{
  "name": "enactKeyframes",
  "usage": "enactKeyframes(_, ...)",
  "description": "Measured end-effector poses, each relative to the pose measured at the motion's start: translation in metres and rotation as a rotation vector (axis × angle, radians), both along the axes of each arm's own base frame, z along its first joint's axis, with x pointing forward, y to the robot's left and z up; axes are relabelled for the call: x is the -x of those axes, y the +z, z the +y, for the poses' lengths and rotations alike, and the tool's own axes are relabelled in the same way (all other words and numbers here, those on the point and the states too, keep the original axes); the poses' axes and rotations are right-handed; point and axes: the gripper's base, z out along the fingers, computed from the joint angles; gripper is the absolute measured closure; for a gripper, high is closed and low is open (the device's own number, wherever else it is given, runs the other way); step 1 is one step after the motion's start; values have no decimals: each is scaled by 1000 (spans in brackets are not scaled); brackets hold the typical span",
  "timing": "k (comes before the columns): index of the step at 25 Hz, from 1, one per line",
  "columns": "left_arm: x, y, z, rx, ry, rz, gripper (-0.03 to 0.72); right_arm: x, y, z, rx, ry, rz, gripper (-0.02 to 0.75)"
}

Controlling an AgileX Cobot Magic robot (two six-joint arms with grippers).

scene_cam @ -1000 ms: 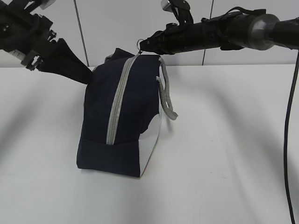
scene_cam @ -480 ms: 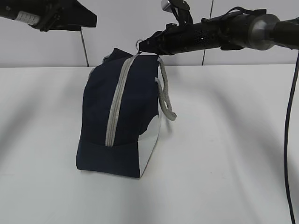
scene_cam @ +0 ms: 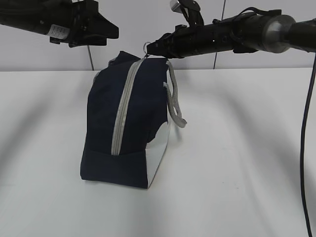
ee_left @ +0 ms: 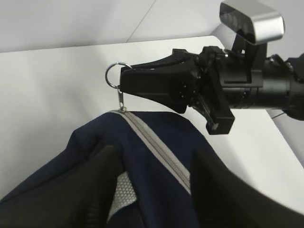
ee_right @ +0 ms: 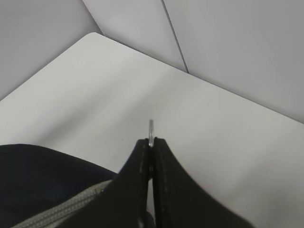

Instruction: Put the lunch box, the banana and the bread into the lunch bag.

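Boxy navy-blue fabric lunch bag (scene_cam: 126,123), grey zipper closed, stands on white table (scene_cam: 237,148) left of centre; right gripper (scene_cam: 149,47) pinches its metal zipper ring (ee_left: 114,76) at far top; left gripper (ee_left: 152,190), jaws spread, hovers above.

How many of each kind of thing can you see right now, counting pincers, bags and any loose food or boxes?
Lunch bag, zipped shut: 1
Pincers: 2, the left pincer raised over the bag, the right pincer shut on the zipper pull ring
Lunch box, banana, bread: 0 in view
Total: 3
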Motion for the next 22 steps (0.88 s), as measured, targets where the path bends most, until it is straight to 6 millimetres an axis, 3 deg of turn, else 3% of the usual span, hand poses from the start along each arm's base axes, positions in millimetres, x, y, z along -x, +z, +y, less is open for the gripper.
enactKeyframes(6,-15,-16,-5,35,-6,84,339,0,0,0,0,0,0,754)
enactKeyframes(22,-23,-43,-20,29,-15,138,375,0,-1,0,11,3,-1,754)
